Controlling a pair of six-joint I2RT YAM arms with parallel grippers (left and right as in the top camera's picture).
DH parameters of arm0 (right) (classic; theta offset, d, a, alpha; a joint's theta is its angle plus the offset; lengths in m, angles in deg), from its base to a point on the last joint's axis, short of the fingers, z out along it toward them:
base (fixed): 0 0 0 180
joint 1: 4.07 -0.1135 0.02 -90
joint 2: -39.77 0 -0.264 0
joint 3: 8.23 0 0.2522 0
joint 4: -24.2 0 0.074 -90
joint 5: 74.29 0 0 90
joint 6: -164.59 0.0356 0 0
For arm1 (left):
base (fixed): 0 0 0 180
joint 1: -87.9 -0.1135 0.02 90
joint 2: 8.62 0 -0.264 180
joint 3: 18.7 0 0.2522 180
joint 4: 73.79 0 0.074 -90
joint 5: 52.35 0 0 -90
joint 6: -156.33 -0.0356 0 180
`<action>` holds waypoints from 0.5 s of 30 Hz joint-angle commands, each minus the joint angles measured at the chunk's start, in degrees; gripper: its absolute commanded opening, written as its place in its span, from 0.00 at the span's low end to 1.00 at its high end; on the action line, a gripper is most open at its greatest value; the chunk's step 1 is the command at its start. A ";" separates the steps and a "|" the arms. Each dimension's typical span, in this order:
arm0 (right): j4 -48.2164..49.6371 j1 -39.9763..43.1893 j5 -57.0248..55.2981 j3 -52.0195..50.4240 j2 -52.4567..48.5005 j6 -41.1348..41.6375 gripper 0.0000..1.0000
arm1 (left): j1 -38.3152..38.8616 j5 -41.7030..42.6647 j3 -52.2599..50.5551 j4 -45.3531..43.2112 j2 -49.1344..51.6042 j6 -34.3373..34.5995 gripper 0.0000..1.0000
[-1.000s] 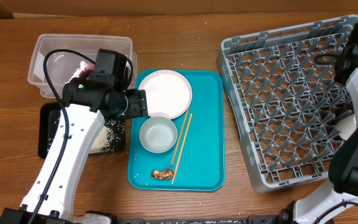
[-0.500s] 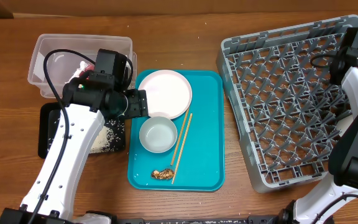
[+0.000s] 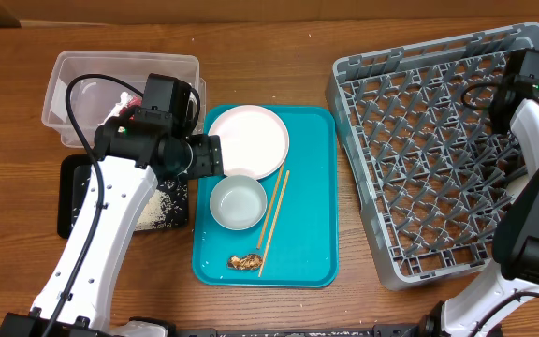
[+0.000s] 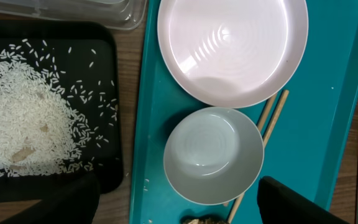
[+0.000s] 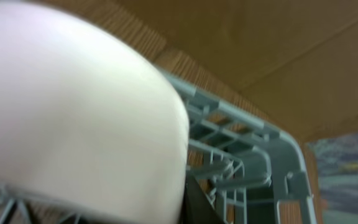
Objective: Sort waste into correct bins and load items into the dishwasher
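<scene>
The small white bowl (image 4: 213,155) sits upright on the teal tray (image 4: 328,124), just below the white plate (image 4: 232,46). The wooden chopsticks (image 4: 272,115) run aslant along the bowl's right side. A brown food scrap (image 3: 244,262) lies at the near end of the tray.

The left gripper (image 4: 176,202) hovers over the bowl with its claw spread wide and holding nothing, one fingertip over the black tray (image 4: 114,74) and the other over the teal one. The black tray holds a heap of rice grains (image 4: 23,124), and the clear tub (image 3: 64,70) stands behind it.

Well apart to the right, the right gripper (image 3: 520,84) is over the right side of the grey dish rack (image 3: 419,150). Its wrist view is filled by a blurred white dish (image 5: 73,106) against the rack wall. I cannot tell whether that claw grips the dish or has let go.

The step in hand looks like loading dishes. The left arm's next move would likely be to drop onto the bowl's rim, with one finger inside and one outside, clear of the chopsticks.
</scene>
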State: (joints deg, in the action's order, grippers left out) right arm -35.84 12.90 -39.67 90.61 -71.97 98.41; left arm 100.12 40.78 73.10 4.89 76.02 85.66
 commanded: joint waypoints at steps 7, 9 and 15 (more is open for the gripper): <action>-5.14 -3.08 11.19 0.52 5.03 0.48 0.38 | -0.31 -0.57 0.48 -0.04 -0.76 0.37 0.84; -5.27 -3.08 15.37 0.68 8.41 0.46 0.40 | -0.31 -0.59 0.48 -0.02 -0.76 0.35 0.84; -7.78 -3.15 34.34 1.27 20.79 -0.02 0.62 | -0.31 -0.61 0.48 0.35 -0.76 0.35 0.85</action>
State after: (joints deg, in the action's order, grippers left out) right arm -42.75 9.49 -18.40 90.54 -59.32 98.49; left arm 100.12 40.78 73.10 4.96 76.02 85.64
